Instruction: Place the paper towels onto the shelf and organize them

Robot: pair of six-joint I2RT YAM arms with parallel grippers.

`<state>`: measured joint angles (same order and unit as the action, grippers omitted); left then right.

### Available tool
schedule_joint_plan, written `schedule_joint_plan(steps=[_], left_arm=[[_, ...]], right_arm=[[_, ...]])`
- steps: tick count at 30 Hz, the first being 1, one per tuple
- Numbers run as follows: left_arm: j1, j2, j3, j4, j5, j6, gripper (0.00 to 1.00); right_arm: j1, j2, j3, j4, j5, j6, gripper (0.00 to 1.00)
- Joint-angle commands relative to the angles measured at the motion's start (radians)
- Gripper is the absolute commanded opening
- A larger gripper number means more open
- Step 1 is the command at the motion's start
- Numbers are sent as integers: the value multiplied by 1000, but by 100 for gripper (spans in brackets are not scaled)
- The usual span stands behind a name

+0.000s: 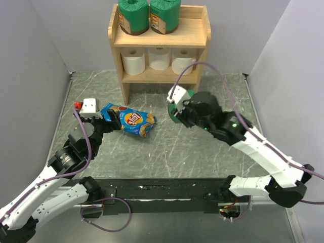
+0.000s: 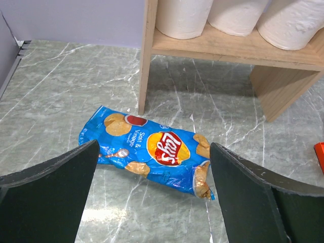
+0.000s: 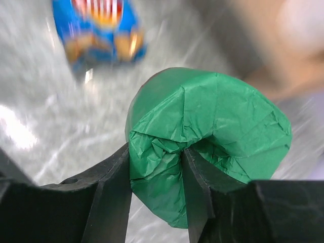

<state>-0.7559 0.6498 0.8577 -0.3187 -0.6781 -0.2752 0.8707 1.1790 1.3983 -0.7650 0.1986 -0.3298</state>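
The shelf [image 1: 162, 40] stands at the back of the table. Two green-wrapped paper towels [image 1: 134, 15] [image 1: 165, 14] sit on its top board, and three white rolls [image 1: 159, 57] fill the lower tier. My right gripper [image 1: 174, 109] is shut on a third green roll [image 3: 212, 116] right of the table's middle. One finger [image 3: 195, 177] is tucked into the roll's crumpled end and the other is outside its wall. My left gripper [image 2: 153, 147] stands open at the left, high over the table, with nothing between its fingers.
A blue chip bag [image 1: 129, 120] lies flat in front of the shelf's left leg [image 2: 147, 50], just ahead of my left gripper. The edge of an orange package [image 2: 320, 154] shows at the far right of the left wrist view. Grey walls close in both sides.
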Motion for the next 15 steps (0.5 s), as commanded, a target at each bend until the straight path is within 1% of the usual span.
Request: schedule_joint_plan(steps=[1, 2, 4, 5, 7, 8, 11, 12, 15], left_arm=[[-2, -15, 9, 30, 0, 1, 96], [0, -15, 9, 29, 0, 1, 96], [-2, -15, 10, 30, 0, 1, 96], [-2, -15, 10, 30, 0, -1, 96], [0, -15, 10, 29, 2, -1, 97], [-2, -16, 10, 29, 2, -1, 96], [-2, -18, 9, 30, 3, -1, 96], [-2, -19, 7, 30, 5, -1, 96], [-2, -19, 7, 30, 6, -1, 96]], right_arm=[[19, -25, 206, 35, 47, -170, 40], [22, -18, 262, 53, 48, -217, 40], [22, -15, 294, 108, 42, -270, 40], [22, -15, 307, 180, 30, -332, 40], [19, -13, 311, 258, 15, -397, 40], [17, -10, 320, 329, 12, -452, 40], [-22, 37, 399, 374, -44, -506, 40], [-56, 68, 424, 397, -62, -509, 40], [-111, 151, 545, 388, -125, -514, 40]])
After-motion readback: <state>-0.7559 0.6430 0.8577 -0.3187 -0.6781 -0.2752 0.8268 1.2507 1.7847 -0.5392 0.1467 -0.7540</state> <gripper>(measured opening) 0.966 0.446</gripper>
